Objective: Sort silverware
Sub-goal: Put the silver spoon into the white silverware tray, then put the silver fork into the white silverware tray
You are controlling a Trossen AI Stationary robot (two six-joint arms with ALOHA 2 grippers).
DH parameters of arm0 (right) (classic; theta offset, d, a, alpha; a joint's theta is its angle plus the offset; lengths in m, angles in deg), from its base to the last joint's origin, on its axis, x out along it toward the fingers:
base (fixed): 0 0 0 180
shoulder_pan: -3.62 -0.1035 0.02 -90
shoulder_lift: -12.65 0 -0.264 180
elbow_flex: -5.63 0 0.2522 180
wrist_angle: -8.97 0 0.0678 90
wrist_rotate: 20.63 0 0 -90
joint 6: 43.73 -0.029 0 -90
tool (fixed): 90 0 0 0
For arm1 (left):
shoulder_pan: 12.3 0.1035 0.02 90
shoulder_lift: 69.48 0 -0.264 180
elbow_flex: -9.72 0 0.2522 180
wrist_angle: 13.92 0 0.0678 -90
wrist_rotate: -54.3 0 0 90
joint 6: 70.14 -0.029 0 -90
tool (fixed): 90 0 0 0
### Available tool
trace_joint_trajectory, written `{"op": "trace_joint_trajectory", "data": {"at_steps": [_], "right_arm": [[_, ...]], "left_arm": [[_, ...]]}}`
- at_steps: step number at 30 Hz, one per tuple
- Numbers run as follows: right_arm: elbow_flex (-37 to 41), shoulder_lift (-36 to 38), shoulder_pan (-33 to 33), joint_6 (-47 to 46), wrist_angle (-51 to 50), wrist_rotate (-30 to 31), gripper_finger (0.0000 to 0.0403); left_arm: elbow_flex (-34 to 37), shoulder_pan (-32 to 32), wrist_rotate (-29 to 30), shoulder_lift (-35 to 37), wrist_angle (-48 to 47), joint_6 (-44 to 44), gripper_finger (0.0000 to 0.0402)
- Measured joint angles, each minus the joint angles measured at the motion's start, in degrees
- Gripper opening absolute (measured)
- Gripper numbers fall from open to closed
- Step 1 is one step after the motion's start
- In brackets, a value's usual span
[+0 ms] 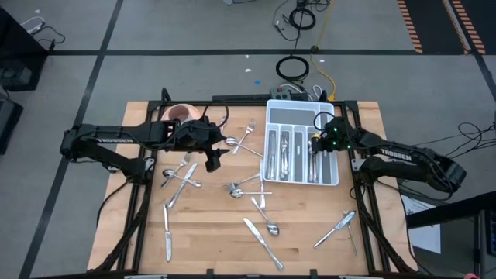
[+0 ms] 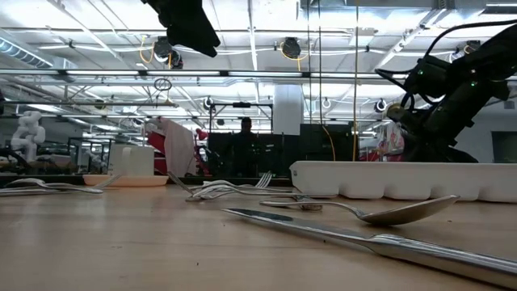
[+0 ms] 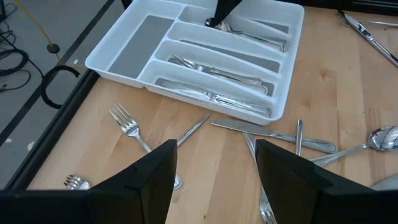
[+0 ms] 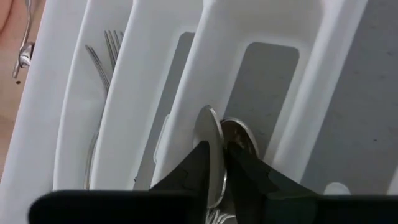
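Right claw (image 4: 219, 163) is down in the tray (image 1: 335, 177), in its second slot from the right, fingers pinched on the edge of a spoon (image 4: 210, 149) that stands on edge, with a second spoon (image 4: 244, 142) lying just behind it. Left claw (image 3: 214, 163) hangs wide apart and empty above the table (image 1: 217, 248), over a scatter of forks (image 3: 127, 121), with a knife (image 3: 273, 132) lying just short of the tray's near wall. Nearest the front edge, at about six o'clock from the overhead camera, lie a long knife (image 1: 262, 242) and a spoon (image 1: 268, 225) beside it; at eight o'clock another knife (image 1: 167, 239) lies alone, and at four o'clock two pieces (image 1: 338, 228) lie crossed. Up at mid-table, a tangle of spoons and forks (image 1: 242, 186) lies just left of the tray, and at nine o'clock a small cluster (image 1: 180, 177) sits below the left arm. At twelve o'clock, a crossed fork and spoon lie beside the tray. Inside the tray, the slots left of the right claw already hold several pieces (image 1: 285, 151). Farthest back, at eleven o'clock, a pink bowl (image 1: 180, 113) sits on the table's far left corner.
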Motion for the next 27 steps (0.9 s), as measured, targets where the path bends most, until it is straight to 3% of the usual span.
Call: {"op": "trace_joint_trajectory", "data": {"at_steps": [10,18,23,27], "right_arm": [[-3.65,5.52,0.11,2.23,-4.55,0.95,0.0064],[-16.32,8.45,-0.18,12.24,-23.17,0.07,0.0064],[-24.36,8.61,-5.76,20.18,-33.11,-5.3,0.0064],[-25.94,8.59,-14.25,17.83,-38.74,-8.03,0.0064]], "left_arm": [[0.0,0.0,0.0,0.0,-0.39,0.04,0.0224],[0.0,0.0,0.0,-0.02,-0.61,0.04,0.0224],[0.0,-0.02,0.0,-0.02,-0.87,0.04,0.0224],[0.0,-0.21,-0.28,-0.02,-0.9,0.06,0.0224]]}}
